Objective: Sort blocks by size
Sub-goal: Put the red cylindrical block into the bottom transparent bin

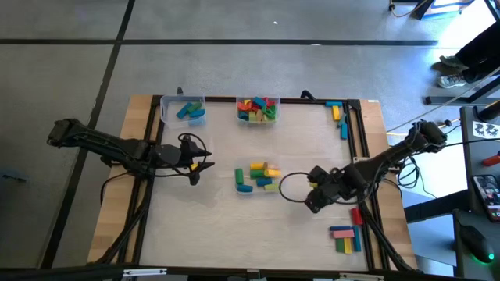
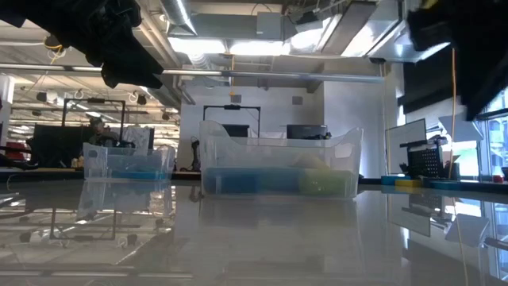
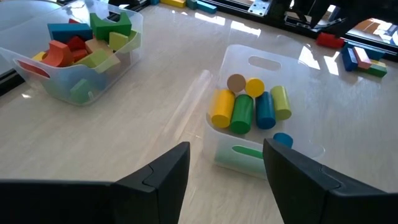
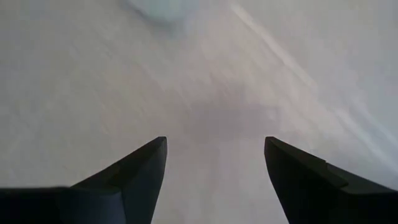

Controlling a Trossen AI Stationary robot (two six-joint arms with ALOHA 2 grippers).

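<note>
A clear tub [image 1: 256, 178] at the table's middle holds yellow, green and blue round blocks [image 3: 249, 111] lying side by side. Two more tubs stand at the far edge: one [image 1: 182, 111] with blue blocks, one [image 1: 258, 109] with mixed red, green, yellow and orange blocks [image 3: 87, 40]. Loose blocks lie along the right side, far [image 1: 338, 115] and near [image 1: 346, 238], with a red one [image 1: 357, 215] between. My left gripper [image 3: 227, 149] hangs open left of the middle tub [image 1: 205, 165]. My right gripper [image 4: 216, 143] hangs open over bare table, right of that tub [image 1: 312, 204].
Dark rails [image 1: 361, 148] run along the table's right and left sides. A cable loop [image 1: 291, 187] lies between the middle tub and my right gripper. Bare tabletop [image 1: 234, 234] spreads across the near half.
</note>
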